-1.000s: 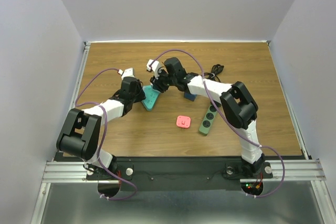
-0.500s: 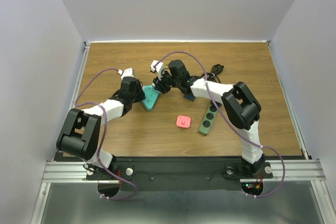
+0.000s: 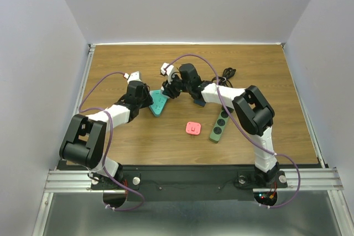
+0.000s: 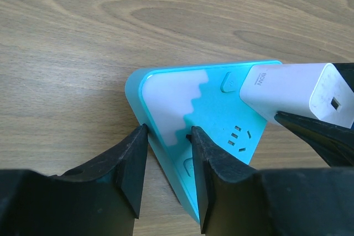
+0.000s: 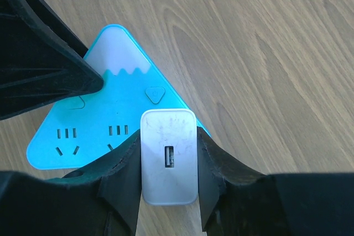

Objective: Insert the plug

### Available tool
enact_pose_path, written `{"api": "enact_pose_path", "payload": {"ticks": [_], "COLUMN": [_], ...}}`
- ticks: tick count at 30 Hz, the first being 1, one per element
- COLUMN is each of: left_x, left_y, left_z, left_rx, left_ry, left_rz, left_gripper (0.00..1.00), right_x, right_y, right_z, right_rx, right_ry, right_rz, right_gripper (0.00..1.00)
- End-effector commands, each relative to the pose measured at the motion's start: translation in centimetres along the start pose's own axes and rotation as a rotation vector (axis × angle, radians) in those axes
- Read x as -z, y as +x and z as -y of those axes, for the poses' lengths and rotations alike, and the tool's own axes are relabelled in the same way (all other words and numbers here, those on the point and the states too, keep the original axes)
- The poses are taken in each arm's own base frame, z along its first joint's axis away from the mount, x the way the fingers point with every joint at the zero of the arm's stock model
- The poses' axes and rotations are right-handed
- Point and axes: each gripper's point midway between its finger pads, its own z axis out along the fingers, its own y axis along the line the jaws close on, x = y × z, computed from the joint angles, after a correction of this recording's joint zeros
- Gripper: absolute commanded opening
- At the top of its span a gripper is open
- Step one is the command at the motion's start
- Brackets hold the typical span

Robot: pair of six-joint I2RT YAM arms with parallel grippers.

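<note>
Right gripper [image 5: 168, 143]: clamped on the white plug [image 5: 168, 164], one finger on each long side. The prongs are hidden beneath and presumably face the sockets.
Left gripper [image 4: 167, 136]: pinched on an edge of the teal socket block [image 4: 218, 111], likely to brace it against the push.
Plug position: directly under the right gripper, over the block's back right corner. Whether it is seated I cannot tell.
Edges: the plug appears to overhang the block's rim, and the three-slot sockets lie beside it.
Room: bare table [image 4: 83, 53] lies beyond both grippers. The green strip [image 3: 219, 125] and pink block [image 3: 192, 128] sit to the front right.
</note>
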Motion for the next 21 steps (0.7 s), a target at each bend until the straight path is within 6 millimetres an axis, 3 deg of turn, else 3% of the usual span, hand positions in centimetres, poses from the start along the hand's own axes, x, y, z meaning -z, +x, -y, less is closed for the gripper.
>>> {"api": "enact_pose_path", "payload": {"ticks": [1, 5, 9, 12, 16, 17, 19, 21], "left_x": [0.4, 0.5, 0.8, 1.0, 1.3, 1.3, 1.5, 1.8], "left_y": [5.9, 5.5, 4.4, 3.9, 3.6, 3.5, 3.1, 2.6], "left_z": [0.7, 0.8, 1.1, 1.3, 1.5, 1.5, 1.4, 1.5], "left_rx": [-0.023, -0.030, -0.034, -0.029, -0.021, -0.017, -0.016, -0.013], "left_ry": [0.070, 0.074, 0.074, 0.076, 0.080, 0.077, 0.071, 0.071], "left_rz": [-0.211, -0.196, -0.167, -0.160, -0.150, -0.147, -0.134, -0.119], "left_gripper": [0.45, 0.45, 0.46, 0.51, 0.57, 0.58, 0.60, 0.61], "right_x": [3.9, 3.4, 2.7, 2.4, 2.5, 2.4, 2.5, 3.1], "right_y": [21.7, 21.1, 18.5, 16.0, 11.9, 11.7, 9.1, 6.4], "right_z": [-10.2, -9.8, -8.8, -7.9, -6.6, -6.3, -5.1, -4.0], "right_rx": [-0.304, -0.296, -0.292, -0.298, -0.307, -0.310, -0.302, -0.293], "right_ry": [-0.221, -0.209, -0.177, -0.138, -0.092, -0.080, -0.034, 0.002], "right_rz": [-0.651, -0.635, -0.582, -0.535, -0.448, -0.442, -0.380, -0.319], "right_gripper": [0.00, 0.00, 0.01, 0.09, 0.39, 0.42, 0.52, 0.54]}}
